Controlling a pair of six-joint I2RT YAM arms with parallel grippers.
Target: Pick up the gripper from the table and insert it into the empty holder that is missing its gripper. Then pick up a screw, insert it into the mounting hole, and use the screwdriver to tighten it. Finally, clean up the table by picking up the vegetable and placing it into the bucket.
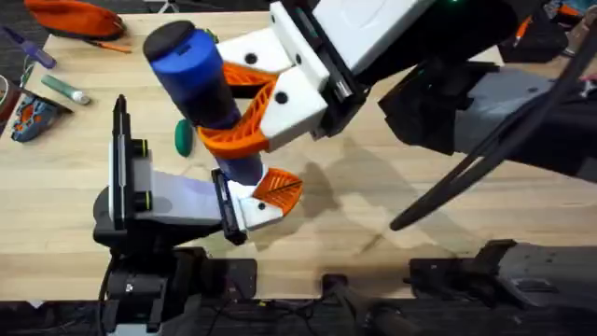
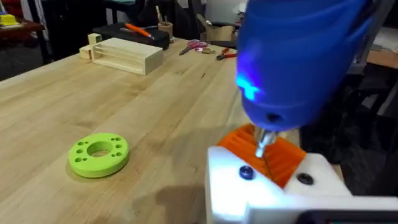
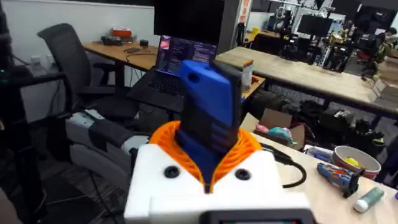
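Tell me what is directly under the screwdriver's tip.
Beneath the screwdriver, its metal bit meets the orange ribbed gripper seated in the white holder. The bit covers the contact point, so any screw there is hidden.

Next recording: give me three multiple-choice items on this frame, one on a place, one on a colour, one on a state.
1. Where does the vegetable lie?
A. in a bucket
B. on the table
C. in a gripper

2. What colour is the disc?
A. lime green
B. red
C. white

3. What does the right gripper hold?
A. nothing
B. the disc
C. the screwdriver

Answers: 1 B, it rests on bare wood in the overhead view. 2 A, plain in the left wrist view. 3 C, its orange pads clamp the blue body.
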